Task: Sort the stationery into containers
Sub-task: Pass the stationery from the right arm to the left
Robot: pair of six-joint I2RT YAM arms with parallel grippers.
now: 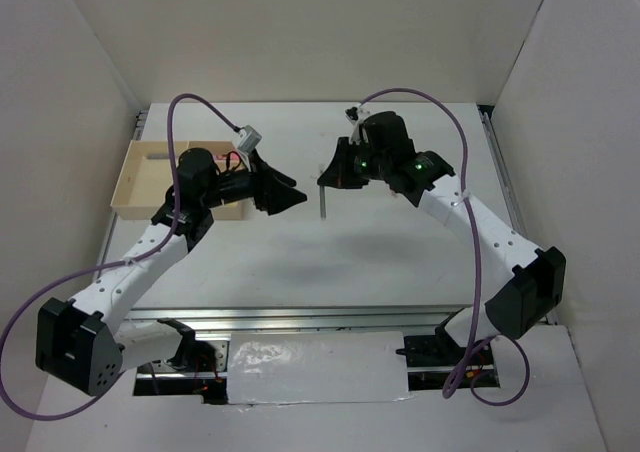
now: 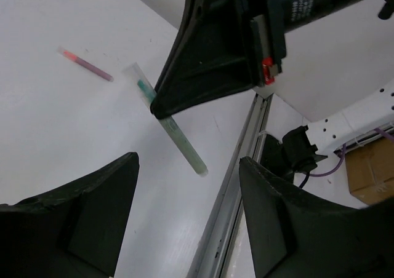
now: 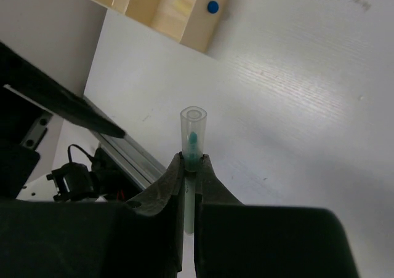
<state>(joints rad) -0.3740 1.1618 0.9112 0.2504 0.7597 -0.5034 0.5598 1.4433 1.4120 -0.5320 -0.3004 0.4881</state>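
My right gripper is shut on a thin pale grey-green pen with a clear cap and teal tip, and holds it above the table. The right wrist view shows the pen pinched between the gripper's fingertips. My left gripper is open and empty, just left of the pen. In the left wrist view the pen hangs beyond my open left gripper. A thin pink pen lies on the table. The pale-tan compartment tray stands at the far left, partly hidden by the left arm.
The tray's corner shows in the right wrist view, with a blue dot on its side and yellow and pink things in its compartments. A metal rail runs along the table's near edge. White walls enclose the table.
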